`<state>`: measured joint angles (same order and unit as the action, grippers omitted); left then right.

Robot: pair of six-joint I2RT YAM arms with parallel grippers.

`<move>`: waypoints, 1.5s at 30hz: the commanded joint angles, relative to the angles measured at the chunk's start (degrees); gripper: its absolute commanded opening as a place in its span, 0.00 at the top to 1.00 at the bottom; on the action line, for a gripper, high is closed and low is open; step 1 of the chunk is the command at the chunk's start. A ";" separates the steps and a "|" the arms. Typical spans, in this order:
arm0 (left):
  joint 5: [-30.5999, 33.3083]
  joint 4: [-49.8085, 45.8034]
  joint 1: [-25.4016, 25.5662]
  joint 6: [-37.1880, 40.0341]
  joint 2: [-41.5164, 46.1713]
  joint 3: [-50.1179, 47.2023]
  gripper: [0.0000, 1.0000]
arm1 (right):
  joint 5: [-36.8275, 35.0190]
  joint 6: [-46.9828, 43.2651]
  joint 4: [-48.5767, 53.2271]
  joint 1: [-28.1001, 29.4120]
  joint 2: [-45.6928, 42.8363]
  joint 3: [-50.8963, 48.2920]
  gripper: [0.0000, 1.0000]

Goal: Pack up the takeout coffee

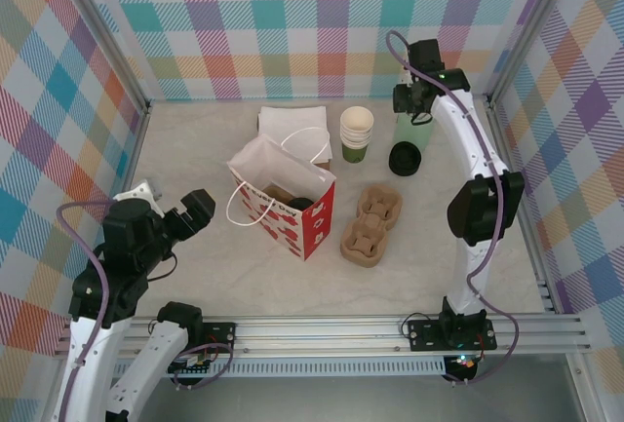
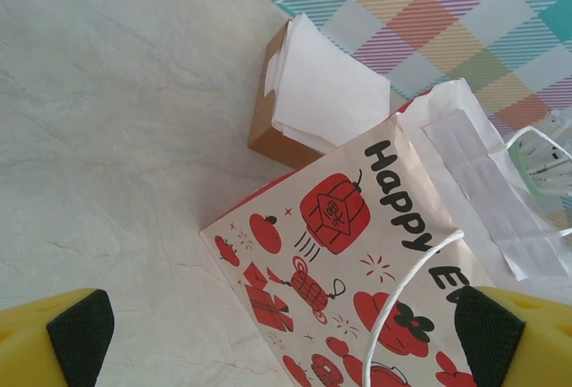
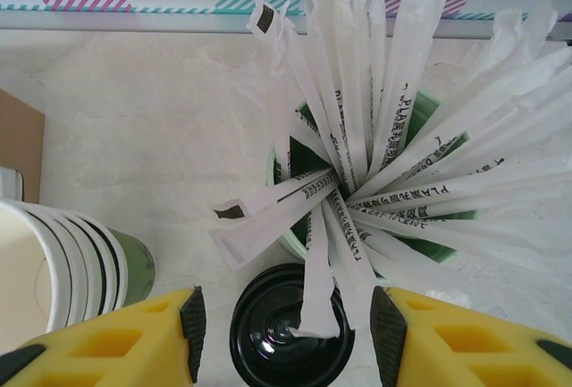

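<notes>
Small green cup of paper-wrapped straws stands near the desk (image 1: 195, 276) far edge, toward the right corner, between the part-open, empty fingers of the right claw (image 3: 288, 315); judged light, thin-walled and crushable, so grip the wall below the rim gently; left claw (image 2: 284, 332) wide open, empty.

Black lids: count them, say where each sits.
1. The black lid is beside the cup of wrapped straws, right of the cup stack. The bag may hide more.

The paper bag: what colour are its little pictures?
Red, with black letters, on the pale paper bag. The left wrist view shows it best.
</notes>
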<state>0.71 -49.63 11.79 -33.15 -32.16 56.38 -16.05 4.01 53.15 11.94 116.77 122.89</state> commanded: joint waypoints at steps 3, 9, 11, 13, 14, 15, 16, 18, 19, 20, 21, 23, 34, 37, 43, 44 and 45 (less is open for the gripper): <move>0.50 -0.81 -0.63 1.50 -0.28 0.67 0.00 | -1.22 0.91 2.64 -0.39 2.27 3.23 0.48; 0.35 -0.56 -0.63 1.50 -0.75 0.52 0.00 | -1.77 0.85 2.67 -0.52 3.00 2.79 0.48; 0.34 -0.42 -0.63 1.48 -0.88 0.57 0.00 | -1.78 0.59 2.69 -0.52 3.44 2.92 0.51; 0.30 -0.38 -0.63 1.55 -1.06 0.50 0.00 | -1.73 0.41 2.88 -0.58 3.96 3.32 0.55; 0.26 -0.38 -0.62 1.55 -1.15 0.50 0.00 | -1.92 0.38 2.96 -0.61 4.11 3.41 0.57; 0.31 -0.38 -0.61 1.56 -1.15 0.53 0.00 | -1.96 0.38 3.03 -0.65 4.25 3.41 0.59; 0.34 -0.34 -0.63 1.51 -1.15 0.53 0.00 | -2.07 0.30 3.00 -0.71 4.32 3.41 0.61; 0.35 -0.41 -0.63 1.46 -1.15 0.50 0.00 | -2.36 0.13 2.94 -0.75 4.28 3.41 0.68; 0.35 -0.38 -0.66 1.51 -1.19 0.53 0.00 | -2.49 -0.12 2.89 -0.76 4.18 3.41 0.71; 0.36 -0.38 -0.63 1.51 -1.25 0.51 0.00 | -2.49 -0.38 2.80 -0.78 4.11 3.35 0.75; 0.39 -0.38 -0.63 1.55 -1.28 0.54 0.00 | -2.65 -0.58 2.68 -0.78 3.97 3.32 0.77; 0.48 -0.43 -0.63 1.80 -1.32 0.68 0.00 | -2.93 -0.96 2.54 -0.74 3.44 3.08 0.82; 0.50 -0.36 -0.61 2.14 -2.11 1.47 0.00 | -3.37 -1.99 2.57 -0.76 -2.87 -0.31 0.91; 0.61 -0.47 -0.63 2.21 -2.11 1.71 0.00 | -3.34 -1.82 2.36 -0.78 -6.20 -2.86 0.91; -0.05 -0.38 -0.63 2.11 -2.34 2.63 0.00 | -1.66 -1.29 2.65 -0.69 -13.78 -8.29 0.92; -0.22 -0.38 -0.63 1.97 -2.39 2.77 0.00 | -1.32 -1.24 3.03 -0.69 -15.08 -8.90 0.92; -0.18 -0.34 -0.63 2.02 -2.46 2.98 0.00 | -0.97 -1.21 3.45 -0.69 -15.99 -9.30 0.92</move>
<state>0.69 -49.60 11.77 -31.88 -34.35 57.36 -18.37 2.50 55.46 11.60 104.25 115.02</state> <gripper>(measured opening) 0.999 0.086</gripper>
